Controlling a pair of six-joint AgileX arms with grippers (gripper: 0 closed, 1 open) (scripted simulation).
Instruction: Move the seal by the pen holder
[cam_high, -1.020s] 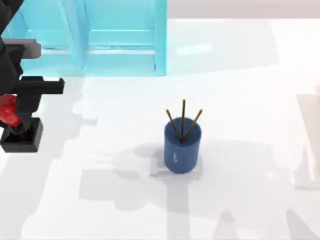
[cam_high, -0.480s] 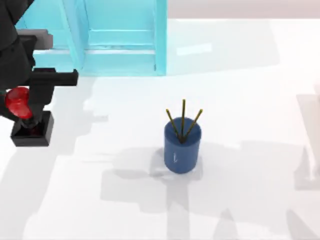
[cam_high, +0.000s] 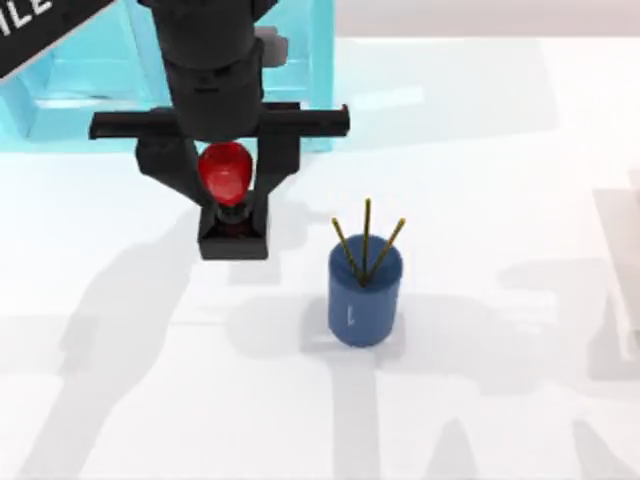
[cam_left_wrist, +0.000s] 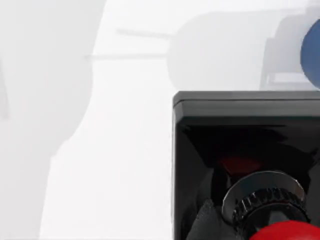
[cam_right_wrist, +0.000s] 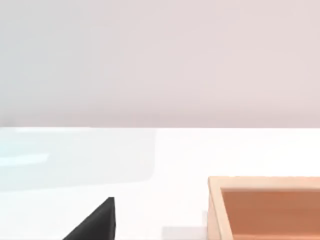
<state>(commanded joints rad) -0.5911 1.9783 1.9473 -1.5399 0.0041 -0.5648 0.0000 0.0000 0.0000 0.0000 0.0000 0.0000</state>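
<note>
The left gripper is clamping the red-knobbed, black-based seal, carrying it toward the dark blue cylindrical pen holder. Next, I'd judge, it needs lowering just beside that cup.

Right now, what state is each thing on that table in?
Seal: held by its red knob, upright, up and to the left of the pen holder, apart from it.
Pen holder: upright on the table, three pencils sticking out.
Left gripper: jaws shut on the seal.
Blue cabinet: standing at the back left.
Wooden box: open-topped.
</note>
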